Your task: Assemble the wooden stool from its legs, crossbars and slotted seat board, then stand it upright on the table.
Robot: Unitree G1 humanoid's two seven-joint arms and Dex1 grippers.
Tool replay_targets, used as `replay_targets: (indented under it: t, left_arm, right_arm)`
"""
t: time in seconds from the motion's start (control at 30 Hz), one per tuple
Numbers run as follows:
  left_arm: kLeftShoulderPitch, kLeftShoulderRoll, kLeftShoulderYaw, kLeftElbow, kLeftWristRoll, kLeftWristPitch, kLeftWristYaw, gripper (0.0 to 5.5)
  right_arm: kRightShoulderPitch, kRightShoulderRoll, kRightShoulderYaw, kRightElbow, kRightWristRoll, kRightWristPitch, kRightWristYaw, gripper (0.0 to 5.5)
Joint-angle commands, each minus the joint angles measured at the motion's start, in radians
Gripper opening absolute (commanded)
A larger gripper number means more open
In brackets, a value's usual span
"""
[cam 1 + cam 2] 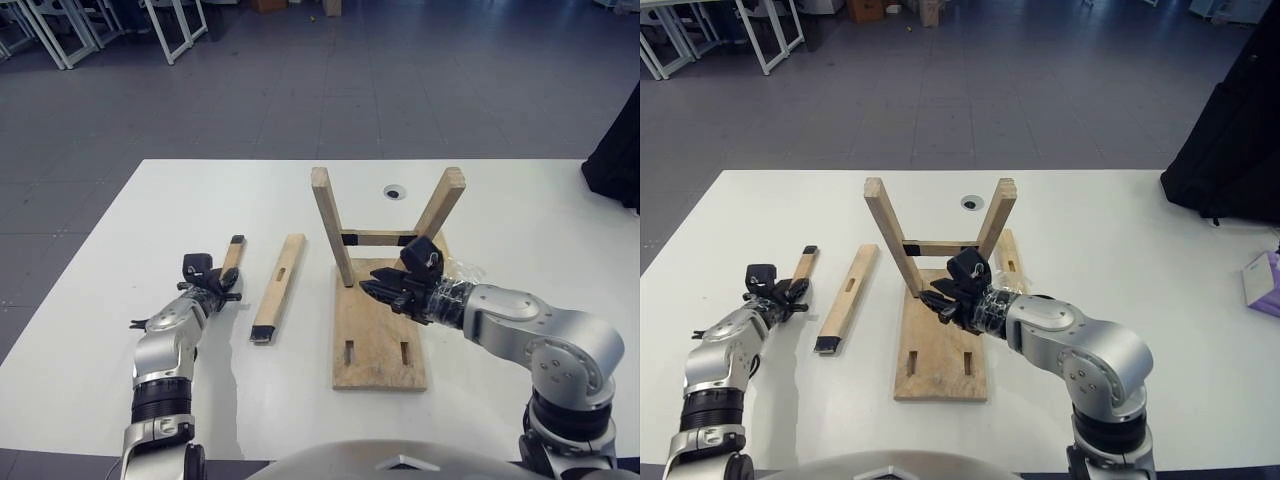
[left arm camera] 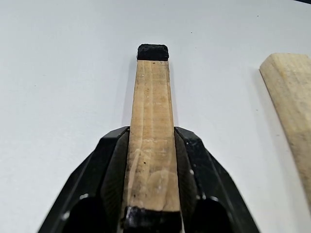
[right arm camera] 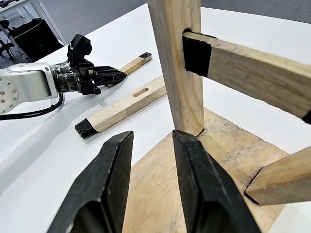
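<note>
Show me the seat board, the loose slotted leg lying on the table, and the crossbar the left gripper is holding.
seat board (image 1: 378, 335), left eye view, bare middle of its face.
loose slotted leg (image 1: 277, 295), left eye view, middle of its length.
crossbar (image 2: 153, 97), left wrist view, wooden shaft near its black-capped end.

Grey tile floor; white metal frames behind.

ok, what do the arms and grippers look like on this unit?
Both arms are rounded silver-grey shells with black joint bands: left arm, right arm. The left gripper and right gripper are black, each with two faceted, wedge-shaped fingers tapering to blunt tips. A black cable loops by the left wrist.
</note>
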Motion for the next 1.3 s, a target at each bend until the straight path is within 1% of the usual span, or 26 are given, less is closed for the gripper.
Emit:
replay_targets:
  t: [0.03,0.1,0.13,0.17,0.2,0.3,0.37,0.43,0.47,0.6,0.73,1.0,1.1,1.2,1.3]
  left_arm:
    - [0.095,-0.123,0.023,-0.279,-0.127,-0.031,0.029,1.31]
    - [0.044,-0.124,0.049,-0.451,-0.175,-0.080,0.047,1.31]
    - [0.016,-0.119,0.049,-0.513,-0.185,-0.089,0.058,1.31]
    - [-0.024,-0.112,0.046,-0.563,-0.195,-0.095,0.069,1.31]
    - [-0.064,-0.103,0.038,-0.601,-0.201,-0.094,0.077,1.31]
    - [-0.186,-0.075,-0.012,-0.692,-0.227,-0.065,0.091,1.31]
    - [-0.227,-0.058,-0.079,-0.721,-0.220,-0.042,0.073,1.31]
    - [-0.239,-0.060,-0.148,-0.721,-0.205,-0.045,0.053,1.31]
    - [-0.243,-0.063,-0.171,-0.717,-0.203,-0.049,0.048,1.31]
    - [-0.263,-0.059,-0.234,-0.676,-0.194,-0.074,0.014,1.31]
    - [-0.270,-0.065,-0.266,-0.676,-0.186,-0.086,0.006,1.31]
    - [-0.255,-0.056,-0.311,-0.693,-0.160,-0.096,-0.006,1.31]
    - [-0.242,-0.043,-0.338,-0.703,-0.161,-0.085,-0.028,1.31]
    - [-0.226,-0.025,-0.357,-0.710,-0.155,-0.081,-0.043,1.31]
    - [-0.232,-0.010,-0.349,-0.698,-0.153,-0.085,-0.050,1.31]
  right_arm:
    - [-0.014,0.025,-0.018,0.004,-0.005,0.004,-0.022,1.46]
    - [-0.061,0.048,-0.070,0.043,0.009,0.006,-0.020,1.84]
    - [-0.088,0.060,-0.099,0.061,0.018,0.006,-0.021,2.12]
    - [-0.125,0.079,-0.138,0.087,0.031,0.006,-0.023,2.22]
    - [-0.163,0.101,-0.175,0.108,0.048,0.009,-0.024,2.51]
    - [-0.291,0.177,-0.296,0.161,0.112,0.018,-0.049,3.14]
    - [-0.400,0.257,-0.406,0.211,0.193,0.009,-0.104,3.20]
    - [-0.505,0.315,-0.488,0.289,0.272,-0.010,-0.160,3.20]
    - [-0.540,0.330,-0.509,0.322,0.301,-0.015,-0.183,3.20]
    - [-0.630,0.359,-0.553,0.414,0.414,-0.034,-0.276,3.20]
    - [-0.670,0.345,-0.528,0.518,0.448,-0.077,-0.312,3.20]
    - [-0.677,0.312,-0.442,0.670,0.417,-0.180,-0.279,3.20]
    - [-0.688,0.309,-0.445,0.697,0.452,-0.193,-0.284,2.76]
    - [-0.691,0.303,-0.451,0.708,0.492,-0.195,-0.297,2.08]
    - [-0.684,0.288,-0.452,0.706,0.537,-0.187,-0.320,1.53]
